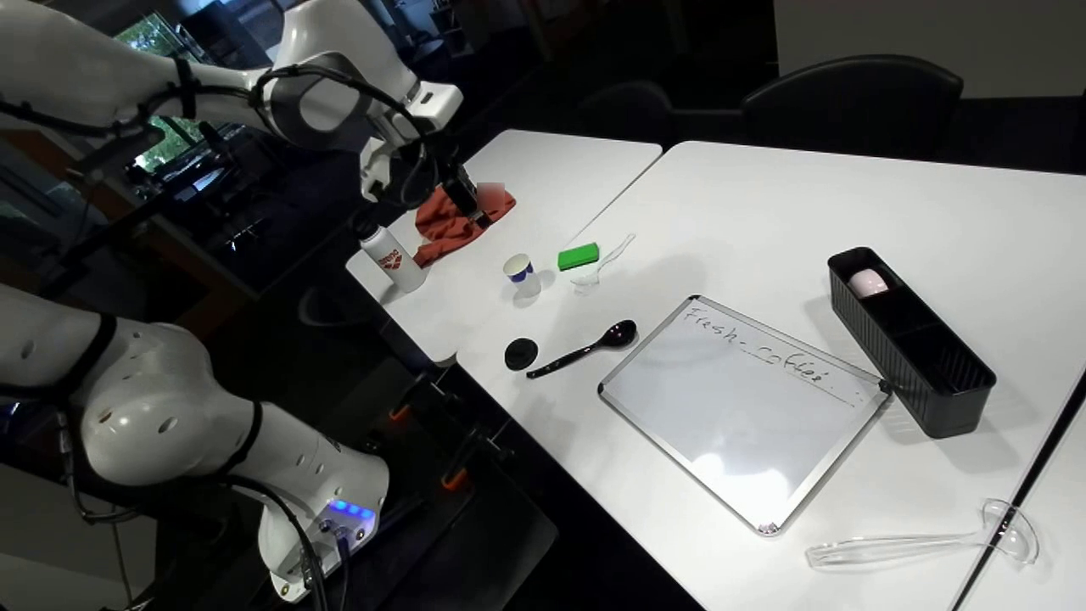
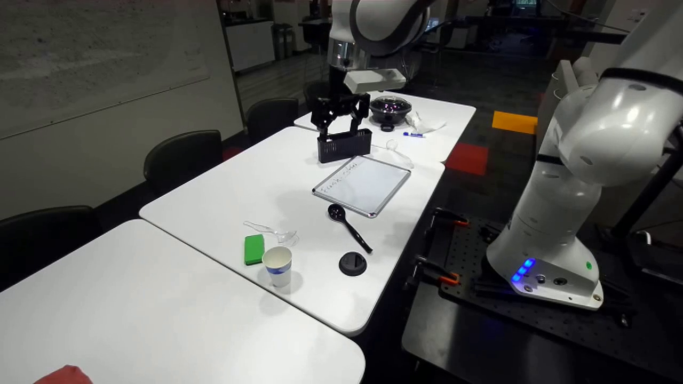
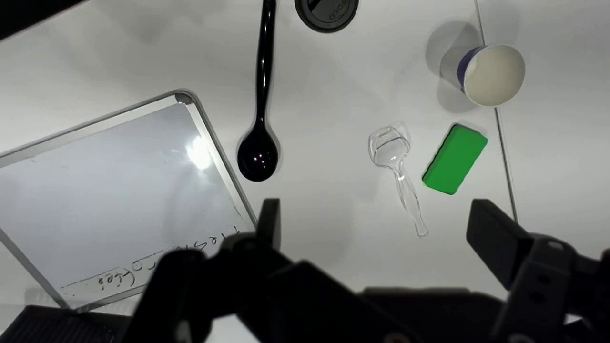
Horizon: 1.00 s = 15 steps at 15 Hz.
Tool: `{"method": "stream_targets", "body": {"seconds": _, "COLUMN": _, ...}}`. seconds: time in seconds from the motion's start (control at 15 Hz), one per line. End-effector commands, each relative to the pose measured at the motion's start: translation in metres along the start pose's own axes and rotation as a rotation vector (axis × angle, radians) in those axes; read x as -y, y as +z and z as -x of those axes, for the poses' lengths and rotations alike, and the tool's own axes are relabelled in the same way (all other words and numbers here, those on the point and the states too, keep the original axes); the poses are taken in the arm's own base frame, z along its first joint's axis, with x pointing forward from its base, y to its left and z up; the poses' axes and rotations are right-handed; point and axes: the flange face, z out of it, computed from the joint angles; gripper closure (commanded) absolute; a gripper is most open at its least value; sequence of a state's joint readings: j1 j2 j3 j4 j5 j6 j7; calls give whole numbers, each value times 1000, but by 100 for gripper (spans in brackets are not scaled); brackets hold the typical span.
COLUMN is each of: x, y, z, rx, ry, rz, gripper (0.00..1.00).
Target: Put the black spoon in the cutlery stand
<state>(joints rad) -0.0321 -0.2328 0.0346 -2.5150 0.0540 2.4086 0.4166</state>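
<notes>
The gripper hangs above the table, jaws spread wide, with nothing held between them. The black spoon lies flat on the table, its bowl just beside an edge of the whiteboard and its handle end near a black lid. The cutlery stand sits well apart from it, beyond the whiteboard. Judged status: approach; pick not yet made.

Possible faults:

1. Wrong pick. The wrist view shows the spoon off-centre to the jaws and a clear utensil nearer mid-span. A straight descent without lateral correction could seize that instead.

2. Collision. A finger lowered astride the bowl could land on the whiteboard frame, the gap there being narrow.

3. Hard contact. Clearance above the table is difficult to read from these angles; a late stop would press the fingertips into it.

4. Slip. The thin, glossy handle may pivot if gripped far from its balance point, letting the bowl catch the stand's rim.

5. Blocked slot. A pink object occupies one end; release there could leave the spoon propped.
</notes>
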Motion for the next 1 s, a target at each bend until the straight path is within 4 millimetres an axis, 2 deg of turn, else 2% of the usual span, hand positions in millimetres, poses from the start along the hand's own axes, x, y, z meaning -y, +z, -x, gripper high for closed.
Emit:
{"method": "stream_targets", "body": {"seconds": 0.0, "x": -4, "y": 64, "z": 11, "rx": -20, "ry": -17, "rz": 10, "gripper": 0}}
{"method": "stream_targets", "body": {"seconds": 0.33, "x": -30, "y": 157, "z": 19, "rx": -44, "ry": 46, "rz": 36, "gripper": 0}}
{"method": "stream_targets", "body": {"seconds": 0.53, "x": -54, "y": 199, "z": 14, "rx": -7, "ry": 132, "rz": 93, "gripper": 0}}
{"method": "stream_targets", "body": {"seconds": 0.6, "x": -48, "y": 180, "z": 22, "rx": -5, "ry": 89, "rz": 70, "gripper": 0}}
{"method": "stream_targets", "body": {"seconds": 0.73, "x": -61, "y": 200, "z": 20, "rx": 13, "ry": 118, "rz": 95, "gripper": 0}}
{"method": "stream_targets", "body": {"seconds": 0.93, "x": -59, "y": 203, "z": 14, "rx": 11, "ry": 119, "rz": 97, "gripper": 0}}
